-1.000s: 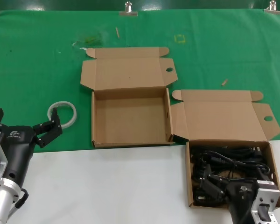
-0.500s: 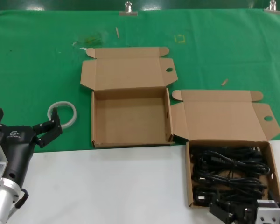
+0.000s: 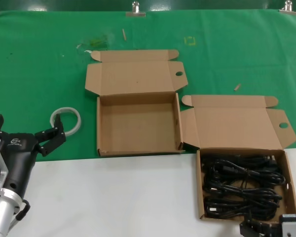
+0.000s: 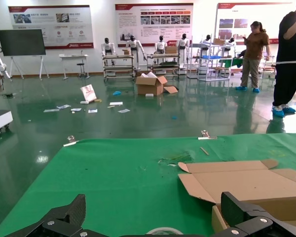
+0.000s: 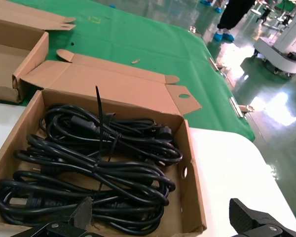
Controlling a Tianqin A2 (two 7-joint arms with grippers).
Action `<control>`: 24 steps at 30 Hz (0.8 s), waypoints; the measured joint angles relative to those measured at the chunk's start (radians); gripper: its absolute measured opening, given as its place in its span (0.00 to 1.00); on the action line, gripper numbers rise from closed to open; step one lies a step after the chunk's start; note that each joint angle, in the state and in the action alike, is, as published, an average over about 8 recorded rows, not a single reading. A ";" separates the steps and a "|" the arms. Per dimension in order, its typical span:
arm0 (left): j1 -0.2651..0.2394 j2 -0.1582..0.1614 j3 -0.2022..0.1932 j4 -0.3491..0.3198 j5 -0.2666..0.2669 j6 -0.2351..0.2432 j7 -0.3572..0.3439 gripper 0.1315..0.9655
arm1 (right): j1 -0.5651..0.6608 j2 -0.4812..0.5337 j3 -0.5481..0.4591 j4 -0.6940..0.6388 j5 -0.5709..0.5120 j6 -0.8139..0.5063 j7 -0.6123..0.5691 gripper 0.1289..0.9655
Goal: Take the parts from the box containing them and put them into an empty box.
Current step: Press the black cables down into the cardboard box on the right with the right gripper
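Cardboard everywhere: two open mailer boxes on the bench, using the full box point(image 3: 244, 183) as reference. It sits on the white part of the table point(image 3: 113, 197), lid with two side wings folded back onto the green mat point(image 3: 39, 64), round hole in the wing on the robot's right. Inside it, the power cords point(image 3: 241, 185) lie as looped black bundles, filling most of the floor; in the right wrist view the cords point(image 5: 96, 163) show chunky plugs and a cable tie sticking up from the pile. Right gripper point(image 3: 271, 229) is just off the near edge of the full box, outside it, only its top edge visible from the head camera; right wrist view shows both fingertips point(image 5: 64, 224) spread wide with nothing between them. Empty box point(image 3: 138, 123) stands just beside the full box on the robot's left and a bit farther back, on the mat, plain lid with small corner tabs laid open, floor bare. Tape ring point(image 3: 66, 120) lies flat on the mat well to the left of that. Left gripper point(image 3: 27, 136) hovers near the ring at the table's left side, far from the full box, jaws spread wide, holding nothing.
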 joint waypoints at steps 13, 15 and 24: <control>0.000 0.000 0.000 0.000 0.000 0.000 0.000 1.00 | 0.051 0.000 0.043 -0.022 0.132 -0.009 -0.170 1.00; 0.000 0.000 0.000 0.000 0.000 0.000 0.000 1.00 | 0.057 0.000 0.049 -0.029 0.150 -0.013 -0.189 1.00; 0.000 0.000 0.000 0.000 0.000 0.000 0.000 1.00 | 0.126 0.000 0.077 -0.097 0.257 -0.051 -0.305 1.00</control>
